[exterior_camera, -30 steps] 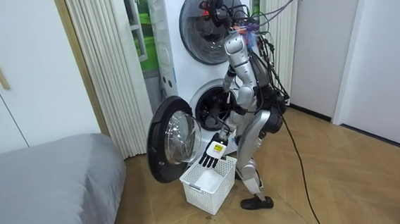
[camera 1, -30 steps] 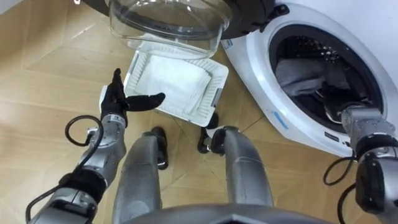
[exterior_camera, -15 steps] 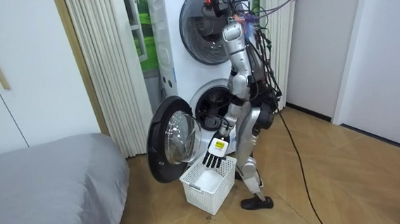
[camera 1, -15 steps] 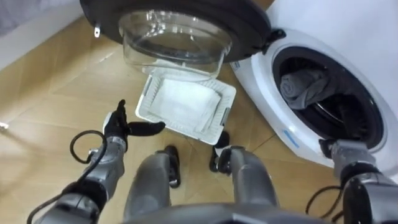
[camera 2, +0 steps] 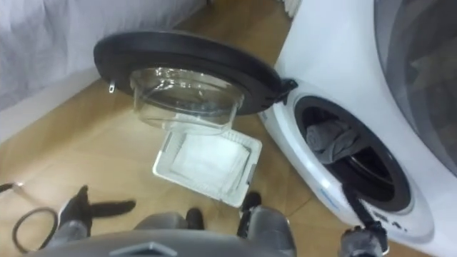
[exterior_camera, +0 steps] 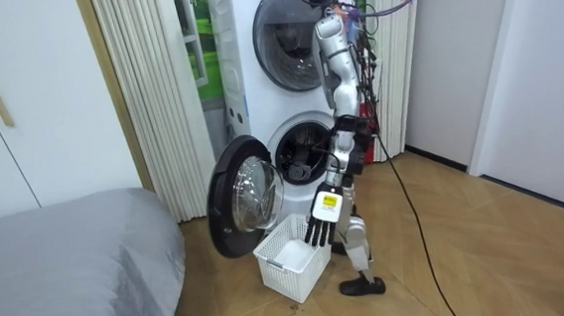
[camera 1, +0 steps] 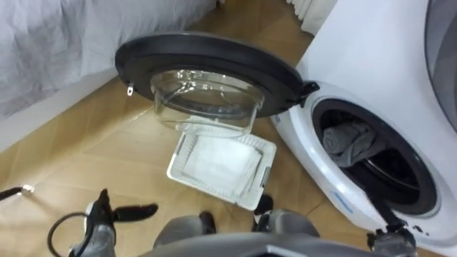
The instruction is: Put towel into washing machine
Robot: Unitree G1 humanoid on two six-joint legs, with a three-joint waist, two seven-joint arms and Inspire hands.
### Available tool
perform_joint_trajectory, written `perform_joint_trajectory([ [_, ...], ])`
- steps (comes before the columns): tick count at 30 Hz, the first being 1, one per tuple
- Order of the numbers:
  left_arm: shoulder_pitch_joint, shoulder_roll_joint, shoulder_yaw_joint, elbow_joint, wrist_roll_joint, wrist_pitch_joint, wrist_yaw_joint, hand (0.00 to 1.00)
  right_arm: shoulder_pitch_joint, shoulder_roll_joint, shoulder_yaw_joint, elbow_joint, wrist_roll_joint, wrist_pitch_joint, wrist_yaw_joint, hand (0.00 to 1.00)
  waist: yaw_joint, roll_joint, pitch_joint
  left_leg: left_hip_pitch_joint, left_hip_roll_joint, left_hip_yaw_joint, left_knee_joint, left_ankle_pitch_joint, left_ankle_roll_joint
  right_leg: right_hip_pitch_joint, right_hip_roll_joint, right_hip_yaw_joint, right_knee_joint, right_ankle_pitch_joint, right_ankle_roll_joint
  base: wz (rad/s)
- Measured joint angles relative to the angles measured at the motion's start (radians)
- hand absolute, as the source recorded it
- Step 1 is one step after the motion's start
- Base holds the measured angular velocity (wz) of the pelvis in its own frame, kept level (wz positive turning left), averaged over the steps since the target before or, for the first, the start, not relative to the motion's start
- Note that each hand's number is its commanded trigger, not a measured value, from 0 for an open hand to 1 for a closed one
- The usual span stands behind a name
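Observation:
A grey towel (camera 1: 348,141) lies bunched inside the drum of the lower washing machine (camera 1: 400,107), whose round door (camera 1: 207,68) stands wide open to the left. My left hand (camera 1: 107,213) hangs low at the lower left, open, with straight fingers and the thumb stuck out, holding nothing. In the room view that left hand (exterior_camera: 324,215) hangs above the basket (exterior_camera: 291,257). My right hand (camera 1: 391,240) barely shows at the bottom right edge, below the drum opening and outside it. I stand upright in front of the machine.
A white plastic basket (camera 1: 184,146) sits on the wooden floor under the open door, its inside white and flat. A second machine is stacked above. A grey bed (exterior_camera: 60,263) stands at the room view's left, with curtains (exterior_camera: 148,88) beside the machines.
I have straightened up from a bend, so the eye views now look from higher. My right arm has come out of the drum, with the towel left inside. My left hand has risen a little.

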Motion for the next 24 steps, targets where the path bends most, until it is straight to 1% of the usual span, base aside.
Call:
perform_joint_trajectory([
  [1, 0.010, 0.000, 0.008, 0.000, 0.020, 0.003, -0.005, 0.00, 0.004, 0.007, 0.016, 0.001, -0.090, 0.012, 0.017, 0.00, -0.001, -0.006, -0.0046, 0.025, 0.001, 0.000, -0.013, 0.001, -0.002, 0.024, 0.005, 0.002, -0.011, 0.000, 0.000, 0.00],
  [2, 0.018, -0.001, 0.011, 0.000, 0.032, 0.006, -0.007, 0.00, 0.007, 0.017, 0.034, 0.002, -0.150, 0.022, 0.035, 0.00, -0.002, -0.011, -0.0060, 0.053, 0.002, -0.001, -0.023, 0.003, -0.004, 0.053, 0.010, 0.001, -0.025, 0.000, 0.001, 0.00],
  [3, 0.022, -0.003, 0.011, 0.000, 0.042, 0.007, -0.009, 0.00, 0.010, 0.020, 0.047, 0.002, -0.170, 0.027, 0.045, 0.00, -0.003, -0.013, -0.0070, 0.065, 0.003, -0.002, -0.028, 0.003, -0.005, 0.068, 0.012, 0.000, -0.034, 0.000, 0.002, 0.10],
  [5, 0.023, -0.023, 0.020, -0.005, 0.073, 0.022, -0.013, 0.00, 0.016, 0.026, 0.087, 0.005, -0.256, 0.042, 0.095, 0.00, -0.014, -0.012, -0.0100, 0.101, 0.003, -0.011, -0.045, 0.003, -0.005, 0.115, 0.017, -0.001, -0.061, 0.002, 0.009, 0.17],
  [7, 0.020, -0.037, 0.024, -0.006, 0.113, 0.025, -0.016, 0.00, 0.016, 0.038, 0.089, 0.019, -0.313, 0.052, 0.133, 0.00, -0.014, -0.011, -0.0091, 0.120, 0.003, -0.014, -0.056, 0.003, -0.005, 0.137, 0.020, -0.002, -0.071, 0.003, 0.011, 0.05],
  [9, 0.021, -0.042, 0.022, -0.006, 0.132, 0.026, -0.023, 0.00, 0.016, 0.046, 0.097, 0.032, -0.357, 0.059, 0.166, 0.00, -0.013, -0.012, -0.0111, 0.137, 0.003, -0.017, -0.066, 0.003, -0.005, 0.148, 0.022, 0.001, -0.072, 0.002, 0.012, 0.00],
  [10, 0.022, -0.043, 0.020, -0.005, 0.131, 0.027, -0.028, 0.00, 0.021, 0.046, 0.118, 0.036, -0.381, 0.067, 0.183, 0.00, -0.013, -0.008, -0.0091, 0.146, 0.003, -0.018, -0.066, 0.003, -0.005, 0.160, 0.023, -0.001, -0.080, 0.003, 0.012, 0.00],
  [12, 0.023, -0.043, 0.022, 0.000, 0.131, 0.029, -0.034, 0.00, 0.028, 0.048, 0.136, 0.038, -0.423, 0.075, 0.200, 0.00, -0.008, -0.008, -0.0082, 0.167, 0.004, -0.018, -0.072, 0.003, -0.005, 0.177, 0.026, 0.001, -0.084, 0.003, 0.012, 0.00],
  [14, 0.025, -0.043, 0.028, 0.002, 0.132, 0.047, -0.043, 0.00, 0.035, 0.049, 0.135, 0.043, -0.449, 0.079, 0.220, 0.00, -0.010, -0.007, -0.0047, 0.191, 0.004, -0.021, -0.079, 0.003, -0.005, 0.198, 0.028, 0.001, -0.088, 0.003, 0.013, 0.00],
  [15, 0.025, -0.043, 0.035, 0.002, 0.132, 0.049, -0.048, 0.00, 0.034, 0.049, 0.135, 0.047, -0.457, 0.083, 0.224, 0.00, -0.010, -0.008, -0.0046, 0.194, 0.004, -0.024, -0.079, 0.003, -0.005, 0.201, 0.028, 0.001, -0.088, 0.003, 0.013, 0.00],
  [16, 0.024, -0.043, 0.049, 0.003, 0.132, 0.050, -0.054, 0.00, 0.029, 0.049, 0.135, 0.049, -0.471, 0.087, 0.231, 0.00, -0.010, -0.013, -0.0013, 0.204, 0.004, -0.027, -0.080, 0.003, -0.005, 0.213, 0.029, 0.002, -0.092, 0.002, 0.013, 0.00],
  [18, 0.024, -0.042, 0.062, 0.003, 0.132, 0.053, -0.056, 0.00, 0.028, 0.052, 0.135, 0.049, -0.493, 0.090, 0.245, 0.00, -0.009, -0.018, 0.0011, 0.212, 0.003, -0.028, -0.080, 0.003, -0.005, 0.227, 0.029, 0.001, -0.103, 0.002, 0.014, 0.02],
  [20, 0.025, -0.043, 0.068, 0.003, 0.132, 0.070, -0.058, 0.00, 0.027, 0.053, 0.125, 0.046, -0.521, 0.098, 0.261, 0.00, -0.010, -0.025, 0.0028, 0.220, 0.003, -0.028, -0.086, 0.002, -0.005, 0.231, 0.030, 0.003, -0.101, 0.002, 0.015, 0.00],
  [24, 0.032, -0.043, 0.080, 0.006, 0.131, 0.085, -0.059, 0.00, 0.026, 0.053, 0.119, 0.037, -0.540, 0.110, 0.261, 0.00, -0.009, -0.026, 0.0019, 0.223, 0.003, -0.028, -0.091, 0.002, -0.005, 0.232, 0.030, 0.003, -0.099, 0.002, 0.015, 0.00],
])
